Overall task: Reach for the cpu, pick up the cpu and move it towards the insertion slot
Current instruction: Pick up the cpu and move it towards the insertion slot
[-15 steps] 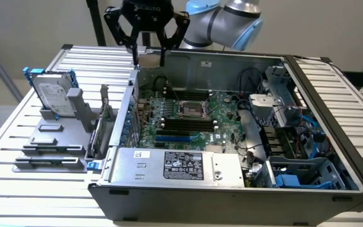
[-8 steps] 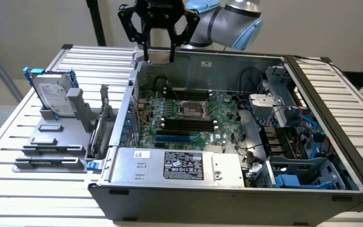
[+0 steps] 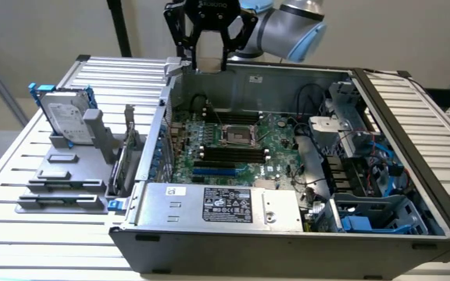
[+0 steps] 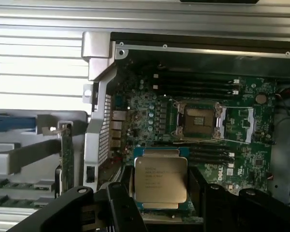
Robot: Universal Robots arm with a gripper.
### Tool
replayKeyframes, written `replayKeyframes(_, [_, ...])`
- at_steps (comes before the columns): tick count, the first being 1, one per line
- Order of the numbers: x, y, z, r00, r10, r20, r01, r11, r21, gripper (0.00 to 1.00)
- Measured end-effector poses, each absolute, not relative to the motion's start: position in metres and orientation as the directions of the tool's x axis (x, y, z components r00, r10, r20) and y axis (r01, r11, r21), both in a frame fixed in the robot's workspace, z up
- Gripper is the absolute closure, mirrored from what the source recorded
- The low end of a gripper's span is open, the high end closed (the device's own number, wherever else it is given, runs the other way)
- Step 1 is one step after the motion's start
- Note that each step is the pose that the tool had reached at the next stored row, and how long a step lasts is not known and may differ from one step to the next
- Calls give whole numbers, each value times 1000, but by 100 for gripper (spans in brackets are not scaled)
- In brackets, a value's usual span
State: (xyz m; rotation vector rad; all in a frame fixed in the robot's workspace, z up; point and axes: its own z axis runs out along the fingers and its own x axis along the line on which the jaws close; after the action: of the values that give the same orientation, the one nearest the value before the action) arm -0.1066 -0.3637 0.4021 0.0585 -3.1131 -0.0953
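Note:
The cpu (image 4: 160, 180), a flat square chip with a silver top and printed text on a green rim, sits between the black fingers (image 4: 120, 205) of my gripper (image 4: 160, 193), which is shut on it. In the exterior view my gripper (image 3: 208, 65) hangs high over the far wall of the open computer case, well above the board. The insertion slot (image 3: 237, 136) is a square socket with a shiny frame and dark centre in the green motherboard. In the wrist view the insertion slot (image 4: 197, 121) lies beyond the held chip, with its frame open.
Long black memory slots (image 3: 229, 153) flank the socket. A silver power supply (image 3: 225, 205) fills the case's near side, with cables and drive bays (image 3: 365, 170) on the exterior view's right. An upright hard drive (image 3: 65, 114) in a grey fixture (image 3: 65, 175) stands on the slatted table, left.

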Motion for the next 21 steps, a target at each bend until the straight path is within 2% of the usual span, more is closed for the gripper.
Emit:
replayKeyframes(8, [-76, -346, 395, -999, -38, 25, -37, 997, 62, 45])
replayKeyframes(21, [-30, -340, 378, -1000, -13, 26, -11, 998, 62, 45])
